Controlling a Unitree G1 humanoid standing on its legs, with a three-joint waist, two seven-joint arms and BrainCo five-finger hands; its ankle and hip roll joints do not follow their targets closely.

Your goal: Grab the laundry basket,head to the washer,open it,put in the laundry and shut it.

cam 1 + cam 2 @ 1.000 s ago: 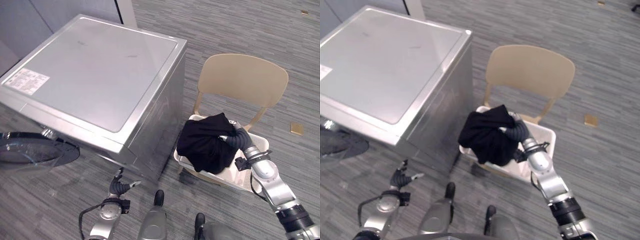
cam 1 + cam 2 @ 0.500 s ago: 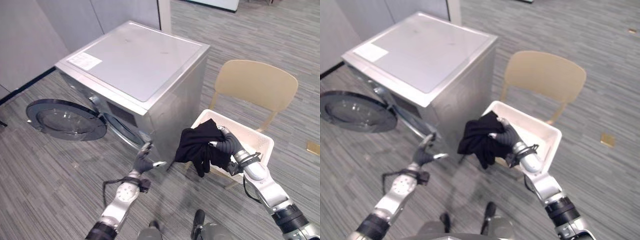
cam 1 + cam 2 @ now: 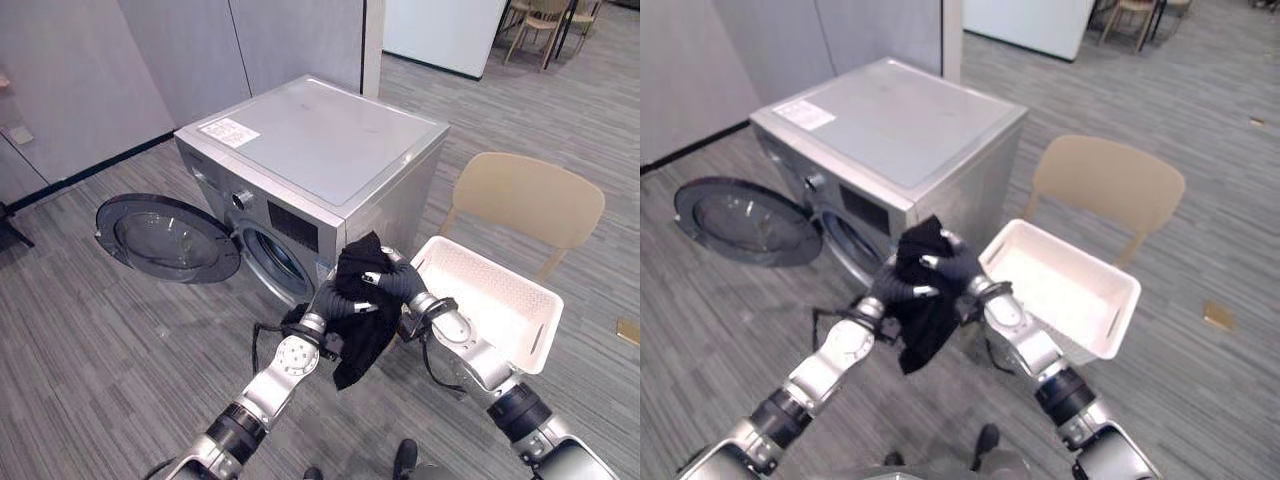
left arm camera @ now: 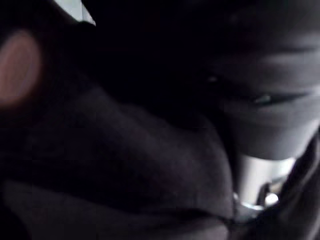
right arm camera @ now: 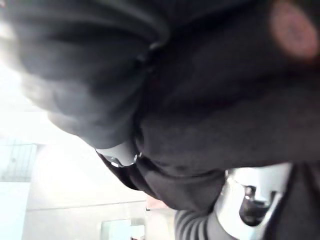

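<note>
Black laundry [image 3: 360, 305] hung between both hands, the left hand [image 3: 335, 298] and right hand [image 3: 392, 282] each curled round it, at nine o'clock of the emptied basket [image 3: 535, 325]; the washer [image 3: 330, 165] door [image 3: 165, 238] stood open; loading and shutting remained.

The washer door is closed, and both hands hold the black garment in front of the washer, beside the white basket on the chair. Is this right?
Not quite: the washer door is open, swung out to the side, as the left eye view shows. The rest holds: the left hand and right hand hold the black garment before the washer, beside the white basket on the chair.
</note>
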